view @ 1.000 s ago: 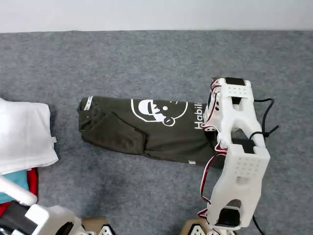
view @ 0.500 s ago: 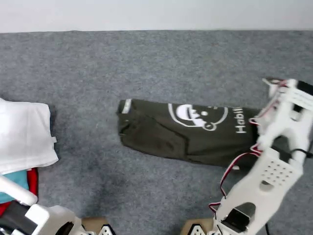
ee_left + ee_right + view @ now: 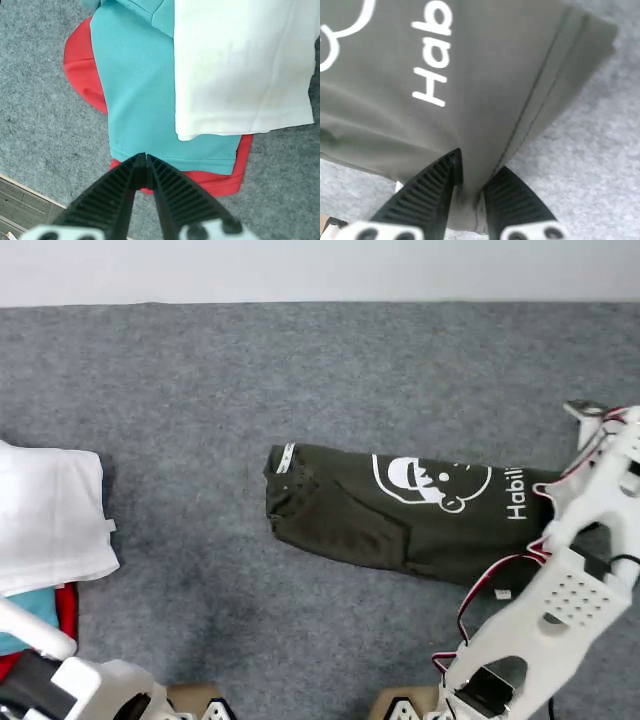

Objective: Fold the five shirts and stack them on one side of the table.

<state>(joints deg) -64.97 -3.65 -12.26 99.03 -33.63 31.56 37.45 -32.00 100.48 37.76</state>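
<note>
A dark olive shirt point(image 3: 400, 510) with a white print lies folded lengthwise on the grey table, its collar end toward the middle. My right gripper point(image 3: 470, 175) is shut on the olive shirt point(image 3: 485, 75) at its hem end, fabric pinched between the fingers; in the high view the right arm point(image 3: 570, 570) stands at the right edge over that end. A stack with a white shirt point(image 3: 50, 515) on top of a teal shirt point(image 3: 145, 85) and a red shirt point(image 3: 85, 80) sits at the left edge. My left gripper point(image 3: 145, 162) is shut and empty above that stack.
The grey felt table point(image 3: 300, 370) stretches bare behind the olive shirt up to a white wall. The left arm's base point(image 3: 90, 685) sits at the front left corner. A wooden edge point(image 3: 20, 200) borders the felt near the stack.
The right gripper has dragged the olive shirt to the right across the table, about a hundred pixels over the second. The stack and the left arm have stayed still.
</note>
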